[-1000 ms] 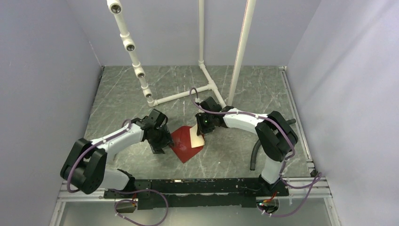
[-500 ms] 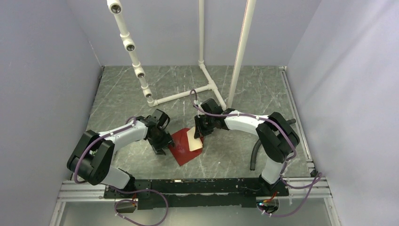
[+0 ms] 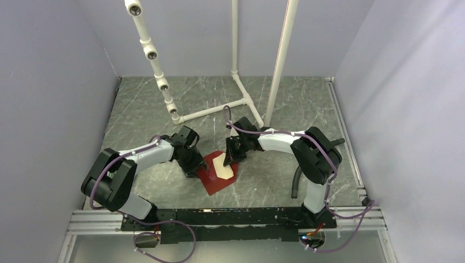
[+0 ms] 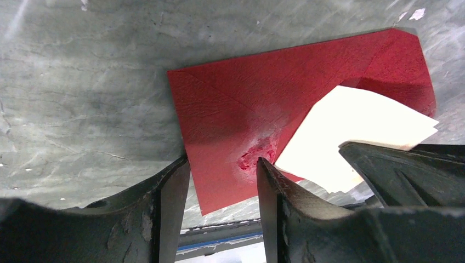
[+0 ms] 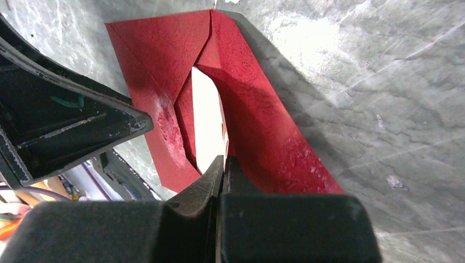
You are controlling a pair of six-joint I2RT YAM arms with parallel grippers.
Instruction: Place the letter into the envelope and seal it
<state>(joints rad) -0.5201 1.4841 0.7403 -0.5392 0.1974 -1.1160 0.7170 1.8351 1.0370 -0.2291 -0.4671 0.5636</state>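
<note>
Dark red paper, the envelope (image 3: 215, 176) lies flat on the grey table (image 3: 274, 98), one corner pointing at me, between the two arms. The letter (image 3: 225, 166) is not in yet: in the left wrist view its pale end lies at the slanted mouth edge. My right fingers (image 5: 211, 181) are pressed together on the letter's right edge. My left fingers (image 4: 268, 186) stand apart, straddling the envelope's near-left edge where the paper looks scuffed, low over the table. Both arms crowd the envelope from either side. I see bare table to its right, and more beyond it up to the white pipe frame (image 3: 211, 112).
</note>
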